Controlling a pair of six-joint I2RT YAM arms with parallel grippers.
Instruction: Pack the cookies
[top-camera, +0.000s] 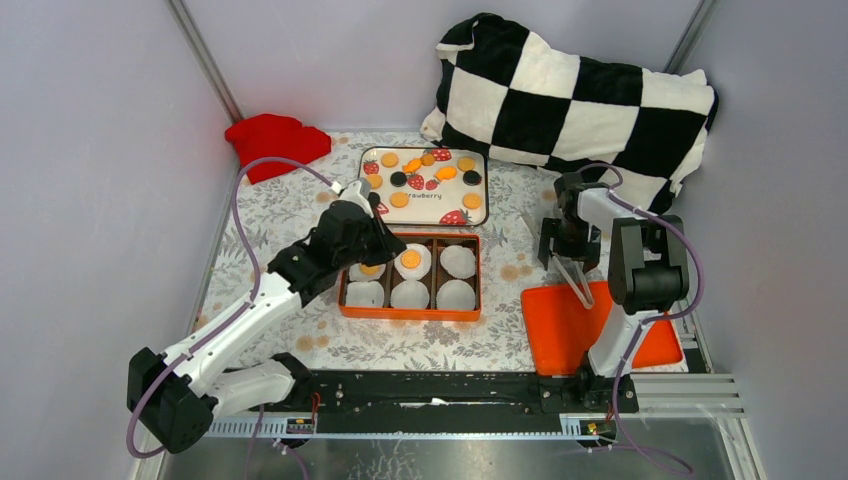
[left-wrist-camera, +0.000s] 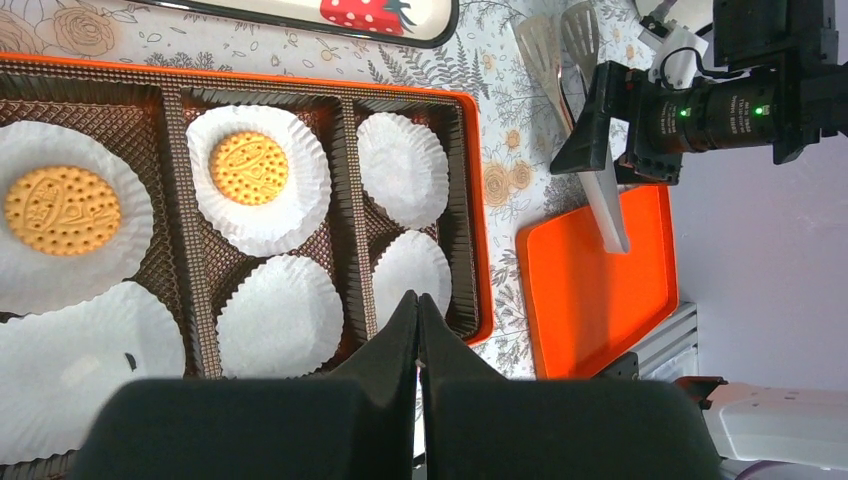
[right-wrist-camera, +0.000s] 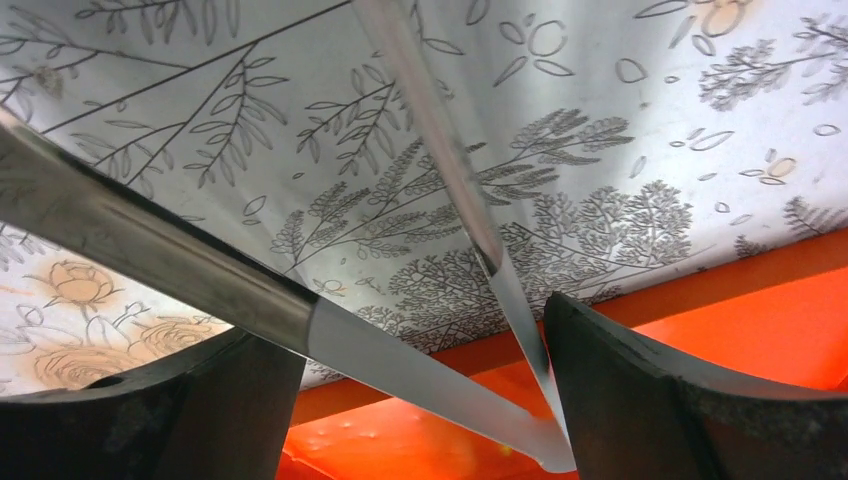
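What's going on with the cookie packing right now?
The left gripper hangs shut and empty above the orange box. In the box, two cookies sit in paper cups and the other four cups are empty. The right gripper is open around metal tongs, with nothing in them, partly over the orange lid. More cookies lie on the strawberry tray.

The black left gripper (left-wrist-camera: 417, 305) hangs over the left column of the orange six-cell box (top-camera: 410, 316); middle and right cells lie open. Bare floral cloth (top-camera: 500, 290) runs between box and flat orange plastic lid (top-camera: 560, 335) (metal tongs (top-camera: 577, 283) overhang its far edge).
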